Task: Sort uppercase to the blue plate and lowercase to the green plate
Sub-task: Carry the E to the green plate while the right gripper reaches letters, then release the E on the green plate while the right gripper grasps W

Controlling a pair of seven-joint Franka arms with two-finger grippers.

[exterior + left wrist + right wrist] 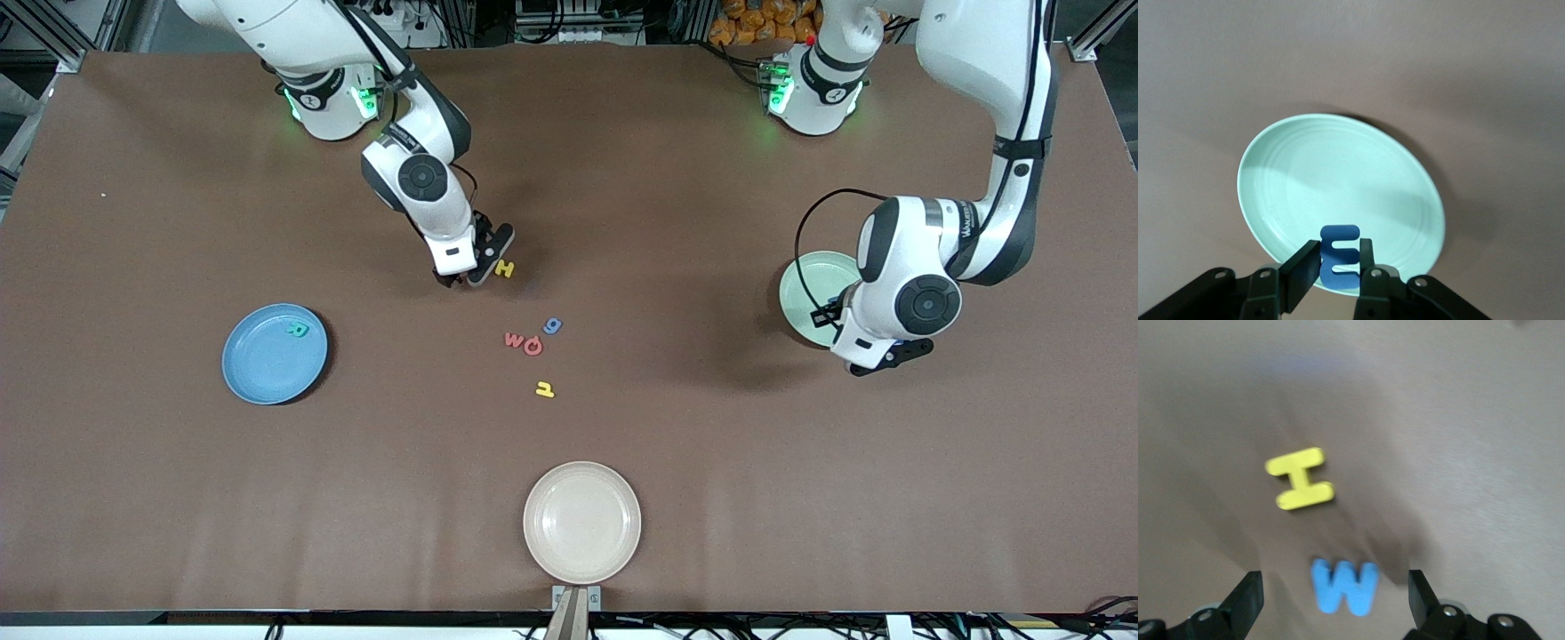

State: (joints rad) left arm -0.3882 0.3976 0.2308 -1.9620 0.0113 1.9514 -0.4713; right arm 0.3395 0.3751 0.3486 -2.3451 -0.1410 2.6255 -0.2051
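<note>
My left gripper (1339, 255) is shut on the blue m (1340, 268), which is held flat over the rim of the green plate (1338, 173). In the front view this gripper (882, 357) is at the green plate's (805, 286) edge, and the arm covers part of the plate. My right gripper (1335, 590) is open low over the table, its fingers either side of the blue W (1343, 587), apart from it. The yellow H (1301, 479) lies just past it. The blue plate (262, 369) holds the teal R (298, 330).
Red w (514, 339), red Q (532, 347), blue g (552, 325) and yellow h (544, 388) lie loose mid-table, nearer the front camera than the yellow H (504, 268). A cream plate (581, 542) sits at the table's front edge.
</note>
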